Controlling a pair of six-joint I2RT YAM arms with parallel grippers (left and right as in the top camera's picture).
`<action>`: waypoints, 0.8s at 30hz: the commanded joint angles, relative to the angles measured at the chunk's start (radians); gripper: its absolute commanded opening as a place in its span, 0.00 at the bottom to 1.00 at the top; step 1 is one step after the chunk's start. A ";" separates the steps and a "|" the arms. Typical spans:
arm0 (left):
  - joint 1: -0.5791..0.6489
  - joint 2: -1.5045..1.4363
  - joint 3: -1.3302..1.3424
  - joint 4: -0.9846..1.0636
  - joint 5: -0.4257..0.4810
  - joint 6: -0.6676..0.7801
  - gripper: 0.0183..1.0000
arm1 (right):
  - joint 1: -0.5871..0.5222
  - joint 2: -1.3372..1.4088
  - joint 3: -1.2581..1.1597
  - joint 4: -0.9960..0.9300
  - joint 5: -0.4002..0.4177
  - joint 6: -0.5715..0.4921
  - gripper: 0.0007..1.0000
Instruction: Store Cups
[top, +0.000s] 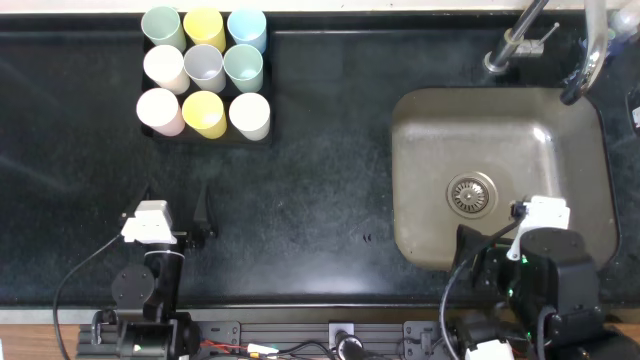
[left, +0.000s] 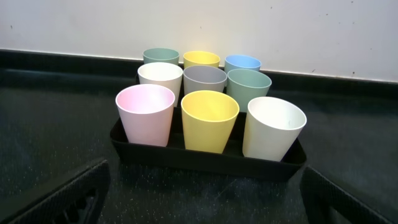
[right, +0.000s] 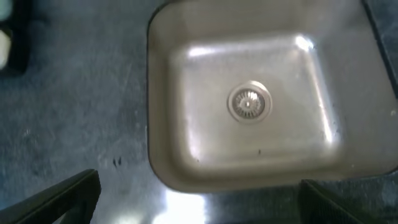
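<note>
Cups (top: 205, 72): nine, upright, three rows of three inside black tray (left: 208, 163) (far-left part of worktop (top: 320, 190))
Left gripper (left: 205, 208): fingers spread wide, holding nothing, facing tray, apart from it
Right gripper (right: 202, 208): fingers wide, empty, above near rim of sink (right: 186, 124)

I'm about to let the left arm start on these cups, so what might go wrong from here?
1. The nine cups stand packed rim to rim in the black tray, so the open left jaws have little room to close on one without nudging a neighbour.
2. The front white cup seems to lean outward; a bump may tip it onto the counter.
</note>
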 joint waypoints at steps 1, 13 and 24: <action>0.004 -0.010 0.000 -0.004 0.009 0.021 1.00 | -0.069 -0.050 -0.043 0.228 -0.003 0.010 1.00; 0.004 -0.010 0.000 -0.004 0.009 0.021 1.00 | -0.145 -0.317 -0.618 0.898 -0.003 0.010 1.00; 0.004 -0.010 0.000 -0.004 0.010 0.021 1.00 | -0.145 -0.472 -1.007 1.427 -0.003 0.010 1.00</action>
